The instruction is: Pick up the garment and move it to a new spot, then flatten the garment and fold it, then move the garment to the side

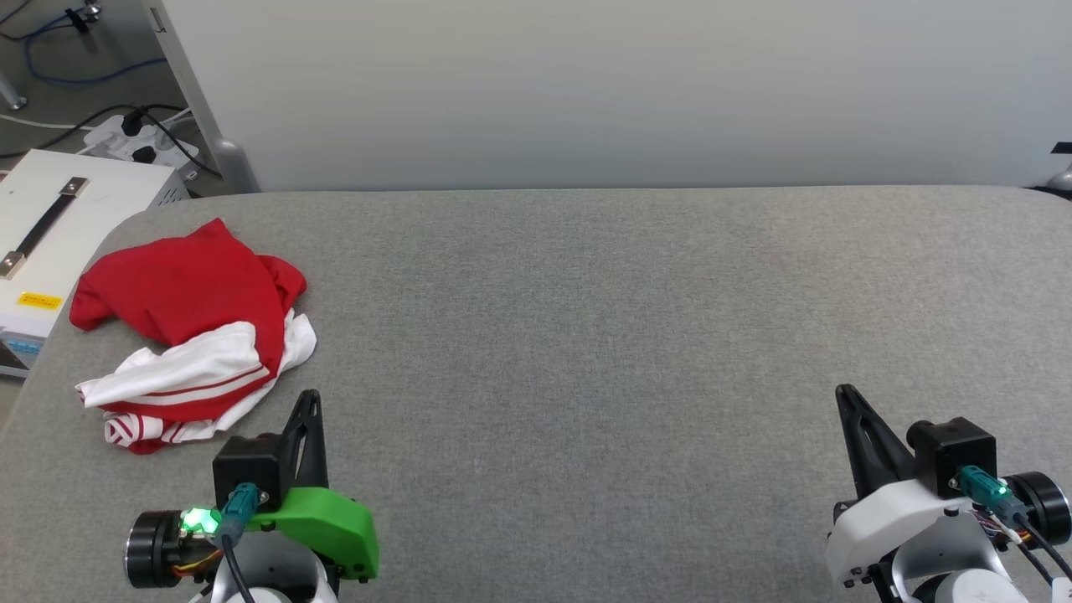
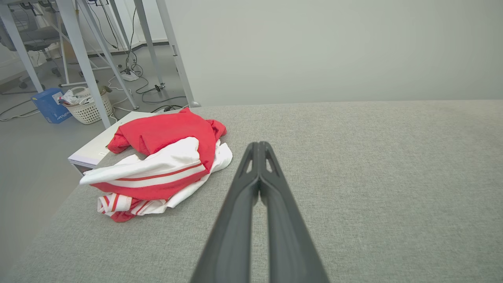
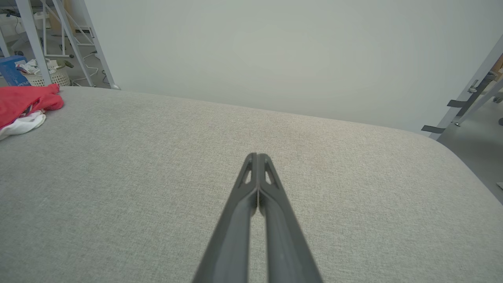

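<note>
Garment (image 1: 197,322): crumpled heap, red body uppermost, white striped sleeve folded across front. Lies at left end of bench (image 1: 603,335), close to bench left edge.
Left jaws: together, empty. Fingers (image 2: 234,228) over bench near-left area, just short of garment, no contact.
Right jaws: together, empty. Fingers (image 3: 232,236) over bench near-right area, well apart from garment.
White case (image 1: 59,226): beside bench left edge.

Illumination is bright, even and diffuse; the garment (image 1: 193,285) casts only a thin soft shadow at 5 o'clock. Wrist views bow straight lines near the edges (wide-angle lens), and the left gripper (image 2: 259,146) blurs toward 6 o'clock.
</note>
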Robot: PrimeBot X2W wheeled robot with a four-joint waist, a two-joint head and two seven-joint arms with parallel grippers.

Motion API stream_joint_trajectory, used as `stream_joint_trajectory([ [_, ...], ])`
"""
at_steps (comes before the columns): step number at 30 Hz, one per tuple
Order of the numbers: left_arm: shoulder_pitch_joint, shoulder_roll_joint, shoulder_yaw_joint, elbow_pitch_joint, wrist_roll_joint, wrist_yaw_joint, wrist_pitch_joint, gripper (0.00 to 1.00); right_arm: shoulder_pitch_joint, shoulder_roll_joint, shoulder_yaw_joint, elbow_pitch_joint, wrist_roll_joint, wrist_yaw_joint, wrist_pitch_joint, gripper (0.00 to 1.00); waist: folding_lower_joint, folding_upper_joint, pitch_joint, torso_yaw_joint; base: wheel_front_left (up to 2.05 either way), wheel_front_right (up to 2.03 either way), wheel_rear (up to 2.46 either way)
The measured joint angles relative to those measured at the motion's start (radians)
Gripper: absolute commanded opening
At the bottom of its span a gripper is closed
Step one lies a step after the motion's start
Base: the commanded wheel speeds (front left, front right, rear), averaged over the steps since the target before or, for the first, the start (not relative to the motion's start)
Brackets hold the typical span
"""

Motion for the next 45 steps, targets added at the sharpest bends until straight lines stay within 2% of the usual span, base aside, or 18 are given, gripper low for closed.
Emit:
stream_joint_trajectory([
  [30, 0.000, 0.000, 0.000, 0.000, 0.000, 0.000, 0.000, 0.00, 0.000, 0.000, 0.000, 0.000, 0.000, 0.000, 0.000, 0.00, 0.0000, 0.0000, 0.000, 0.000, 0.00, 0.00, 0.00],
  [31, 0.001, 0.000, 0.000, 0.000, -0.001, 0.000, 0.000, 1.00, 0.000, 0.000, 0.000, 0.001, 0.001, 0.000, 0.000, 1.00, 0.0000, 0.0000, 0.000, 0.000, 0.00, 0.00, 0.00],
  [45, 0.001, 0.000, -0.007, -0.001, -0.001, 0.009, -0.013, 1.00, 0.000, 0.000, -0.007, -0.004, 0.022, 0.000, -0.012, 1.00, 0.0000, 0.0000, 0.002, 0.000, 0.00, 0.00, 0.00],
])
